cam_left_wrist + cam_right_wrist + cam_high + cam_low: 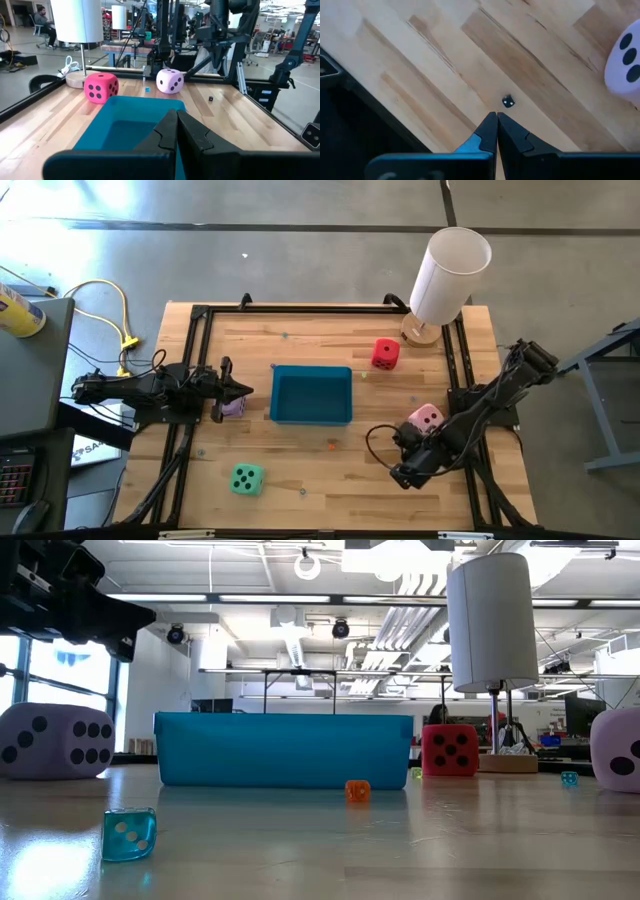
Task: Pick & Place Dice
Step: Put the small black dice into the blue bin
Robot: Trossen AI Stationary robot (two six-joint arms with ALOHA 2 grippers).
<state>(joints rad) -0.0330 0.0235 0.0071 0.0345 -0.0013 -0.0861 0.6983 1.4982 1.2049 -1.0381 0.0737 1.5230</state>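
The lilac die [232,407] rests on the table just left of the teal tray [311,396]; it also shows in the low view [55,740]. My left gripper [243,390] hovers above it, shut and empty, pointing at the tray [125,125]. The red die [385,354] sits far right of the tray, the pink die [426,419] at the right, and the mint green die [247,479] near the front left. My right gripper [400,476] is shut and empty, high over bare wood in front of the pink die [625,65].
A white cylinder on a round wooden base [448,278] stands at the far right corner. Tiny dice lie on the wood: a black one [508,101] below my right fingertips, an orange one [357,790] and a clear teal one [130,833]. A black frame [200,315] borders the table.
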